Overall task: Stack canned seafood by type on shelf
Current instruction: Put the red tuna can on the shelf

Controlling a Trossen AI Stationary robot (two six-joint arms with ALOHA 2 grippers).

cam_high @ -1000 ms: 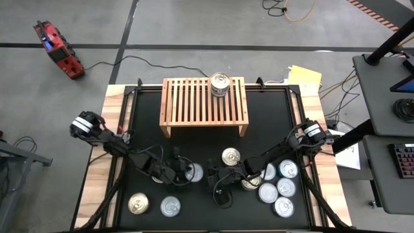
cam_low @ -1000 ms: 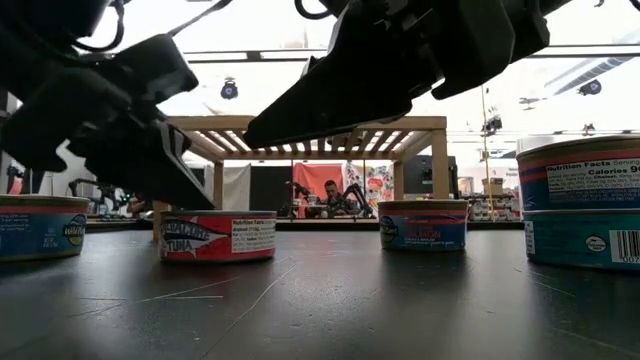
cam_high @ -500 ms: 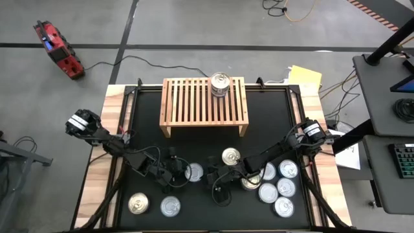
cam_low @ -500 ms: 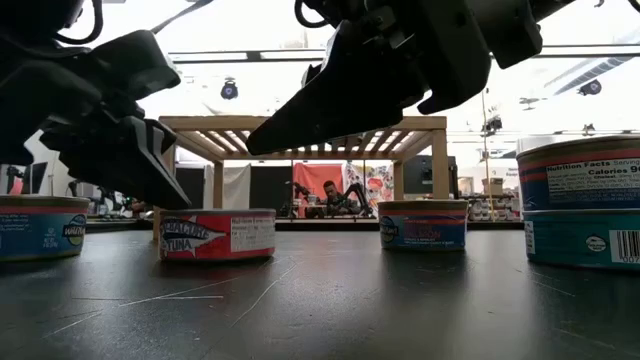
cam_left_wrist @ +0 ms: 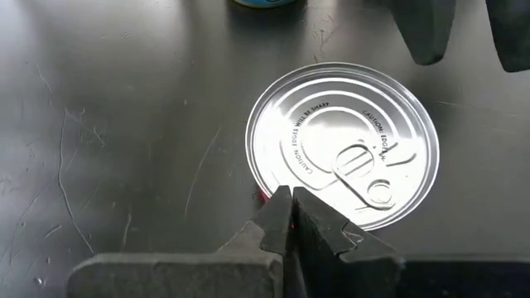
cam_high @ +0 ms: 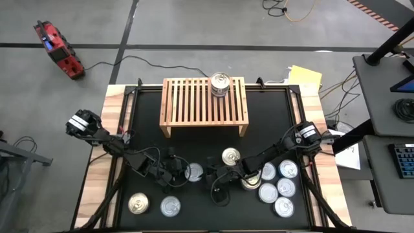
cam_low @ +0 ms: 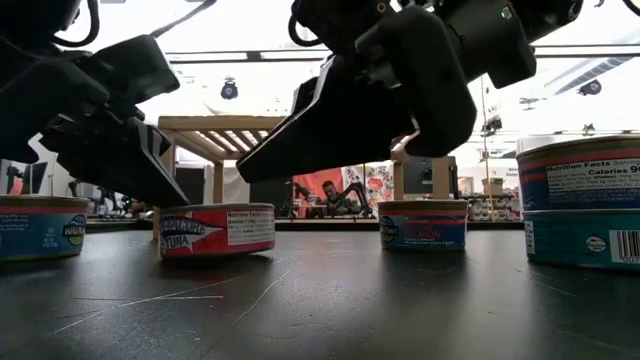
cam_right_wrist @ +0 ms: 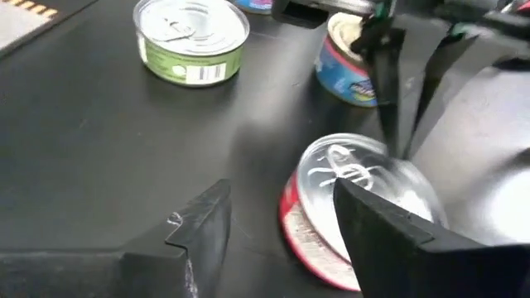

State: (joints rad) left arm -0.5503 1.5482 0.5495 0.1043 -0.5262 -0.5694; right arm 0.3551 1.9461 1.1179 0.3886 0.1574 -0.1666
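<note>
The flat red tuna can with a silver lid (cam_high: 193, 171) lies on the black mat between both grippers; it also shows in the low view (cam_low: 215, 232) with one side slightly raised. My left gripper (cam_left_wrist: 290, 207) is shut, its tips at the can's rim. My right gripper (cam_right_wrist: 281, 232) is open and hangs slanted just above the can (cam_right_wrist: 348, 199), one finger in front of it; I see no touch. The wooden shelf (cam_high: 204, 100) stands at the far side, and a stack of flat cans rests on its slats. My left gripper presses its shut fingertips (cam_left_wrist: 286, 203) on the edge of the red can's lid (cam_left_wrist: 273, 178), on the side toward the table's left. It comes slanting down from the left. The can's bottom edge on that side stays on the mat.
A gold-lidded can (cam_high: 231, 156) sits just beyond the right gripper. Several silver cans (cam_high: 284, 188) cluster at the right near corner, some stacked (cam_low: 580, 200). Two more cans (cam_high: 138, 204) (cam_high: 169, 206) lie near left. A person sits in the room behind (cam_low: 330, 195).
My right gripper has come down toward the red can and turned, so its second finger now shows in the low view. My left gripper has stayed at the can's rim, and the can has tipped a little, its side toward the right gripper rising.
</note>
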